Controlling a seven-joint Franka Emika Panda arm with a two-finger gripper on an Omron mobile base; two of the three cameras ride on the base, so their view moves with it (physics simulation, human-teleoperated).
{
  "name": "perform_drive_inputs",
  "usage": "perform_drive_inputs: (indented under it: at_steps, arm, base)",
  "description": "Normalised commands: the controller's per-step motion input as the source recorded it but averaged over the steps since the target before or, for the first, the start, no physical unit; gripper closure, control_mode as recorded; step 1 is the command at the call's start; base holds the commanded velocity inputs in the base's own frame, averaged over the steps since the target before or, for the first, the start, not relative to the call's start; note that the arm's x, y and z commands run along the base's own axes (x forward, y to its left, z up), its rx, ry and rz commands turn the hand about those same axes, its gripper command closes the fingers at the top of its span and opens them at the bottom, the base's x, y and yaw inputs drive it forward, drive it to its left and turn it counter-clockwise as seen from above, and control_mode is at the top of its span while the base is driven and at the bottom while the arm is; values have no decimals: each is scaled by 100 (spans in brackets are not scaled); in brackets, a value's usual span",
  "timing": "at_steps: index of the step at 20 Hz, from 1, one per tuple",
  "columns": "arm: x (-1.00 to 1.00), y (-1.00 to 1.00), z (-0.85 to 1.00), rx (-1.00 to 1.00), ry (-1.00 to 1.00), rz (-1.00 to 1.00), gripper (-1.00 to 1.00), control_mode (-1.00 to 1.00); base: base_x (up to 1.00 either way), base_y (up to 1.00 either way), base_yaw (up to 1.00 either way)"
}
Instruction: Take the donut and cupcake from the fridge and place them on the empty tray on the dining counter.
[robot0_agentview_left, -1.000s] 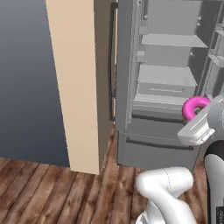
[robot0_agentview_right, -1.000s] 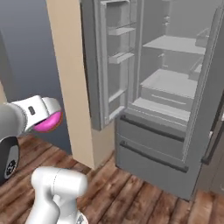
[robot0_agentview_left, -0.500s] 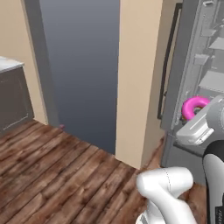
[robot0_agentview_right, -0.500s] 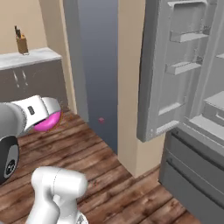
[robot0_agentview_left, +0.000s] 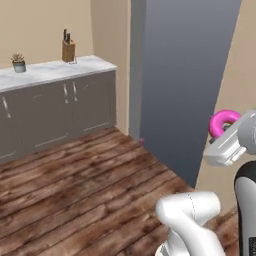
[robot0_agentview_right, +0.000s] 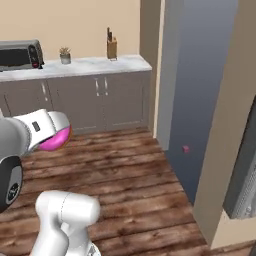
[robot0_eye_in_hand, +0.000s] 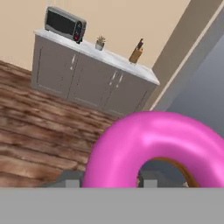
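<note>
Both base views have swung away from the fridge since the earlier frames, so the camera has turned; a grey cabinet run (robot0_agentview_left: 60, 107) along a beige wall now fills the background, above a wood floor (robot0_agentview_left: 75, 195). Held up in the air beside the arm, the pink donut (robot0_agentview_left: 223, 122) is clamped in the fingers (robot0_eye_in_hand: 106, 180), which are held wide apart by it. In the hand view the donut's ring looms large and close. On the cabinet's pale top stand a knife block (robot0_agentview_right: 111, 46), a small potted plant (robot0_agentview_right: 65, 54) and a dark microwave (robot0_agentview_right: 19, 54).
</note>
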Motion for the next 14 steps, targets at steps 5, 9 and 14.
perform_drive_inputs:
  at_steps: [5,9,14]
  arm:
    - [0,0,0,0,0,0,100,100]
    - [0,0,0,0,0,0,100,100]
    - [0,0,0,0,0,0,100,100]
  base:
    - [100,24,51]
    - [100,33,49]
    - [100,38,52]
